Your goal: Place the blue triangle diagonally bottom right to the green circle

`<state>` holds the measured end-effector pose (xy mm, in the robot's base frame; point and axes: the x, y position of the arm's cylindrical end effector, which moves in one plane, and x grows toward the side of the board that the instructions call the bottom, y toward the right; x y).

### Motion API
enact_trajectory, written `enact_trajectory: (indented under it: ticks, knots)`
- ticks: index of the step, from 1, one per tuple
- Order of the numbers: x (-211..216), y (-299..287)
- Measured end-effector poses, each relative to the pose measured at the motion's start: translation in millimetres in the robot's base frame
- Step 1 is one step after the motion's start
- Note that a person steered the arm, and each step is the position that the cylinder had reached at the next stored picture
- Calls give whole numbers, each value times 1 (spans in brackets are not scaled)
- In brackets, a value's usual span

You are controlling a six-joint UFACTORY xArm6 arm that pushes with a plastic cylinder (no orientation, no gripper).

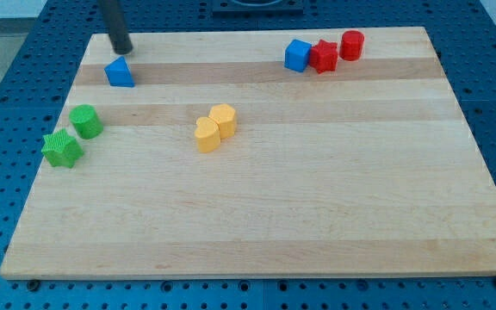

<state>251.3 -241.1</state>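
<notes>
- The desk (pixel 317 198) is a pale wooden board made of long planks running across the view, with slightly darker and lighter bands; it lies on a blue perforated base (pixel 7 95) that shows on every side.
- At the view's top, a strip of light floor and a dark piece of equipment show beyond the board, too cropped to identify.
- The blue triangle (pixel 120 72) is a small solid blue prism with a pointed top, sitting near the view's top left corner of the desk.
- My tip (pixel 123 50) is the lower end of a dark rod coming down from the view's top; it rests on the board just above the blue triangle, very near it, and I cannot tell whether the two touch.
- There are no fingers on this arm, only the rod, so nothing is held.
- The green circle (pixel 86 121) is a short green cylinder near the view's left edge, below and a little left of the blue triangle.
- A green star (pixel 62 149) sits just beside the green circle, down and to the left.
- Two yellow blocks sit together near the middle: a yellow heart (pixel 207 134) and a six-sided yellow block (pixel 223 120), touching.
- Near the view's top right stand a blue cube (pixel 297 54), a red star (pixel 323 57) and a red cylinder (pixel 352 44), close together in a row.
</notes>
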Motion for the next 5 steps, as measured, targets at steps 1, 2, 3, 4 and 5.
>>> enact_trajectory:
  ticks: [1,2,3,4,5]
  knots:
    - [54,25]
    - [100,47]
    - [129,66]
    - [103,96]
    - [154,99]
